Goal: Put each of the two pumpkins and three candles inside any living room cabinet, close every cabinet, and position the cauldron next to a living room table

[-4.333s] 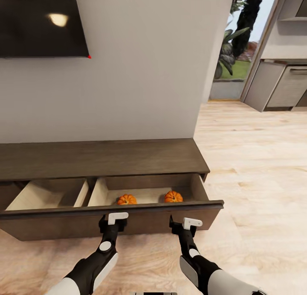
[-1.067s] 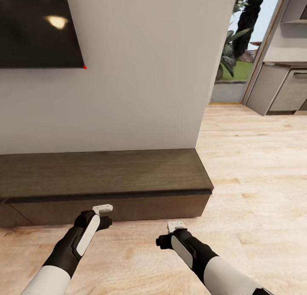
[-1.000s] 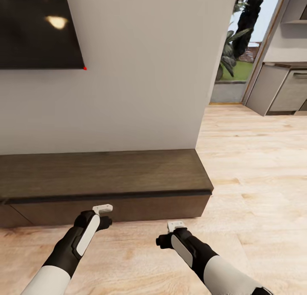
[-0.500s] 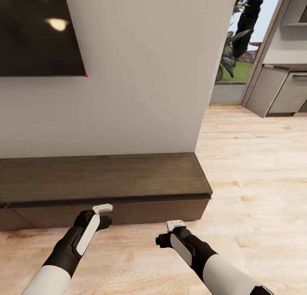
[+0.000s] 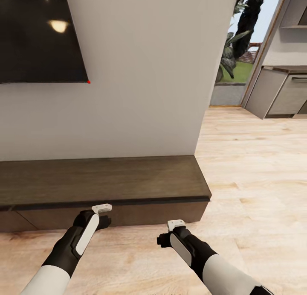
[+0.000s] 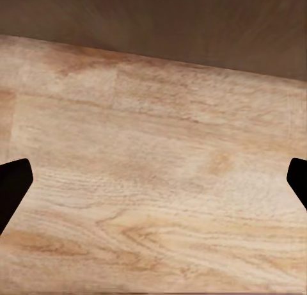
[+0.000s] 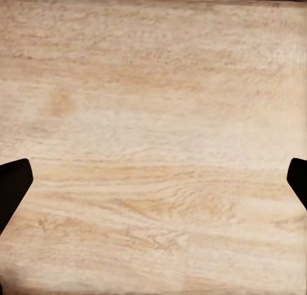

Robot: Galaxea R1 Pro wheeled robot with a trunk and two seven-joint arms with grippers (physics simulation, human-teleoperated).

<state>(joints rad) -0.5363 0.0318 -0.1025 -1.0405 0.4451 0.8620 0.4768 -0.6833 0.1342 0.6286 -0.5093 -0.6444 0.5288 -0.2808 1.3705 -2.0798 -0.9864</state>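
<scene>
Both the left gripper (image 5: 101,209) and right gripper (image 5: 176,223) hang spread and empty near the shut cabinet (image 5: 102,186), which they might bump when turning.

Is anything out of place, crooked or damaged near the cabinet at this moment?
Nothing stands out. The cabinet sits flush against the wall with its front closed and level. The wooden floor shows no spill. The left gripper and the right gripper are both open and hold nothing.
</scene>
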